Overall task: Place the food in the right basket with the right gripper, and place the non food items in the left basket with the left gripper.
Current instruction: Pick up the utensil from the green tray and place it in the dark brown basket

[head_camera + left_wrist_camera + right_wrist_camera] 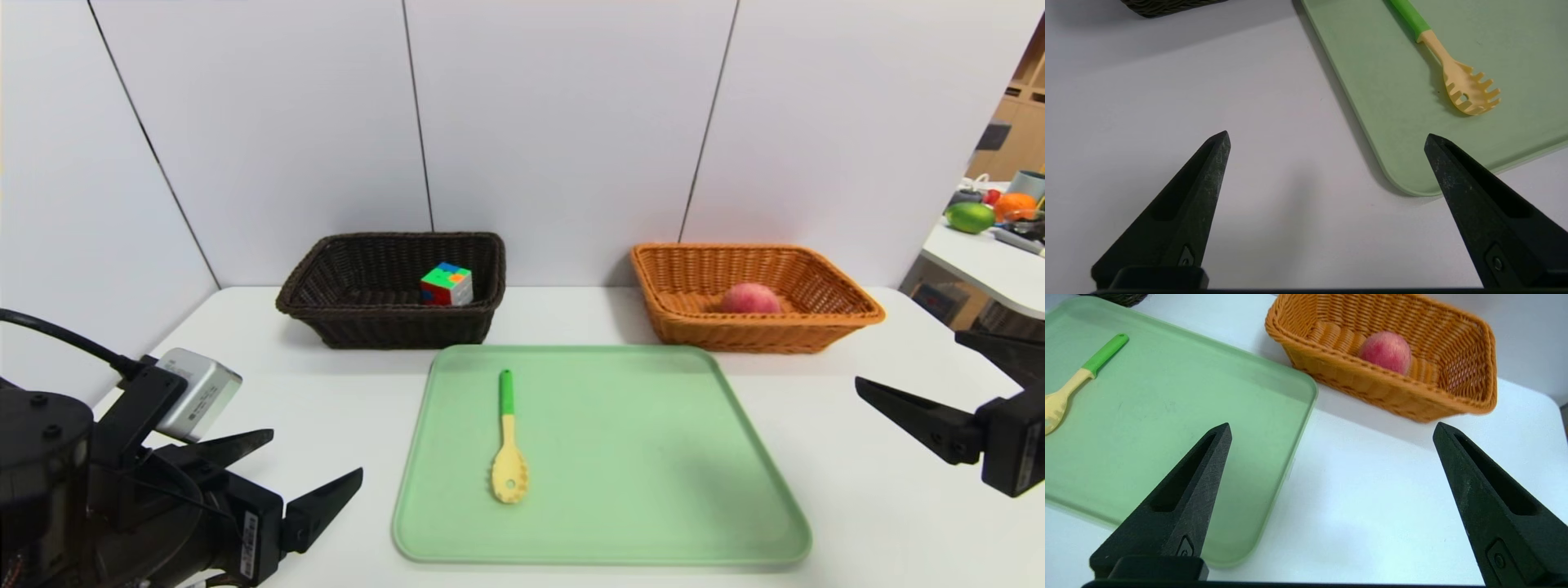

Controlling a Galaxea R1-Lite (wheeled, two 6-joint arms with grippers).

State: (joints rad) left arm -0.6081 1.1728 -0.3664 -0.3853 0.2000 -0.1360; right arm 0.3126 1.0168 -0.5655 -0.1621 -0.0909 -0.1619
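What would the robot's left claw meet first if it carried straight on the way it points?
Probably bare white tabletop beside the green tray: that is what lies between and ahead of the left claw's open fingers, though depth is hard to judge.

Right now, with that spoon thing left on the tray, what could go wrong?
The slotted spoon lies nearly flat on the green tray, so the left claw might scrape the tray or slip off the thin handle. Being long, the spoon could also catch on the dark basket's rim or knock the puzzle cube inside.
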